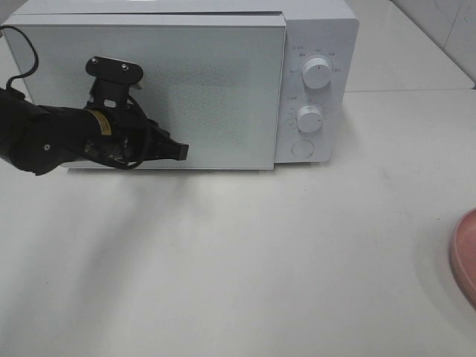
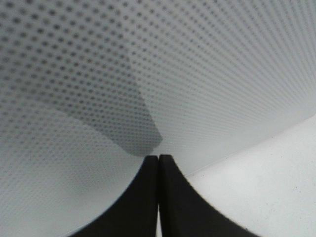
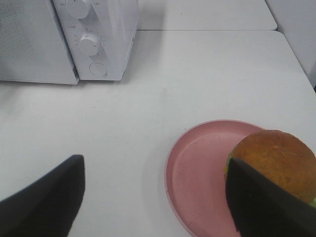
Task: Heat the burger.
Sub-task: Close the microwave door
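Note:
The burger (image 3: 279,160), with a golden-brown bun and a green lettuce edge, sits on the far side of a round pink plate (image 3: 197,173). My right gripper (image 3: 155,160) hovers open over the plate. One of its fingers (image 3: 266,207) covers part of the burger, which is not between the jaws. The white microwave (image 1: 223,89) stands at the back with its door slightly ajar. My left gripper (image 1: 182,152) is shut and empty, and its fingertips (image 2: 158,163) are close to the dotted door (image 2: 173,74) near its lower edge.
Two knobs (image 1: 317,74) (image 1: 309,119) and a round button (image 1: 303,149) are on the microwave's right panel. Only the plate's rim (image 1: 465,256) shows at the right edge of the exterior high view. White tabletop (image 1: 245,260) lies in front of the microwave.

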Available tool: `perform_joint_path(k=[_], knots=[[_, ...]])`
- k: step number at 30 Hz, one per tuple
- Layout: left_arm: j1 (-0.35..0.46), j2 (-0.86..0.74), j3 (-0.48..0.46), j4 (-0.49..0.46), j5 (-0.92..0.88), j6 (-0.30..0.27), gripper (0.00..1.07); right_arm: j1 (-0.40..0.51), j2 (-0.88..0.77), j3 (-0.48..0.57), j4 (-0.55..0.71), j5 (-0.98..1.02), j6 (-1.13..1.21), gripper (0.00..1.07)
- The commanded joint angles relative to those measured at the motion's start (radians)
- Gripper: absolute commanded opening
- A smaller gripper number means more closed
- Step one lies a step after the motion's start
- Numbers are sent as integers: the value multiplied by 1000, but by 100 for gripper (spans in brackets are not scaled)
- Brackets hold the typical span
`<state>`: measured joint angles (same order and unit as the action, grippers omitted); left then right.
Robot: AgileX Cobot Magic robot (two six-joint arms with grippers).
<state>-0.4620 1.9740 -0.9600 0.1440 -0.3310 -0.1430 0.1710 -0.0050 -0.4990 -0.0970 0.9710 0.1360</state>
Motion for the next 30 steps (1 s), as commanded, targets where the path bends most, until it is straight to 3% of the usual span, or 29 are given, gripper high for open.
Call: perform_joint_path(k=[1, 12, 16, 24, 30], knots=[[0, 27, -94, -50, -123, -9, 0, -6, -26, 2, 2, -7, -8, 76], [-10, 98, -218, -65, -67, -14, 0, -6, -26, 2, 2, -7, -8, 76], [-21, 90, -220, -61, -49, -13, 0, -6, -26, 2, 2, -7, -8, 76], [-80, 28, -168, -61, 4, -13, 0, -6, -26, 2, 2, -7, -8, 76], [-157, -62, -61, -70, 57, -13, 0, -6, -26, 2, 2, -7, -8, 76]])
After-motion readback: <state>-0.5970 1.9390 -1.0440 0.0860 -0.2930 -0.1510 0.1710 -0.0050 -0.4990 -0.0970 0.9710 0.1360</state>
